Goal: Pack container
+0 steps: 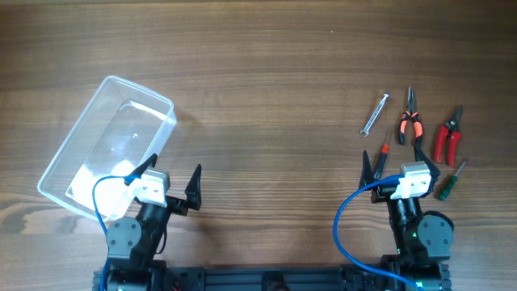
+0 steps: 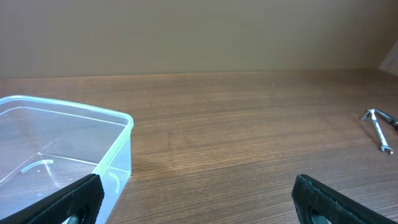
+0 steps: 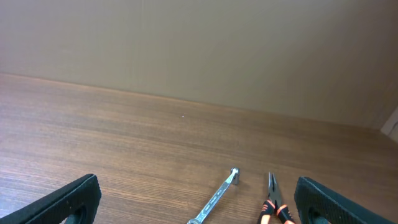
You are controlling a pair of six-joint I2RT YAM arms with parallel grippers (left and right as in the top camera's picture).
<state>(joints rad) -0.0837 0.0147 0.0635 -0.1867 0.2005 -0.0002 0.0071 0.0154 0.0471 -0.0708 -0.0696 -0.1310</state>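
Note:
The clear plastic container (image 1: 109, 145) lies empty at the left of the table, turned at an angle; it also shows in the left wrist view (image 2: 68, 146). My left gripper (image 1: 172, 179) is open and empty beside its near right corner. At the right lie a silver wrench (image 1: 374, 114), orange-handled needle-nose pliers (image 1: 410, 121), red pruning shears (image 1: 449, 136), a green-handled screwdriver (image 1: 451, 180) and a small red-handled screwdriver (image 1: 383, 153). My right gripper (image 1: 400, 164) is open and empty just in front of these tools. The right wrist view shows the wrench (image 3: 216, 198) and pliers (image 3: 274, 202) ahead.
The wooden table (image 1: 266, 81) stretches between the container and the tools. The left wrist view shows the wrench (image 2: 379, 127) far to the right.

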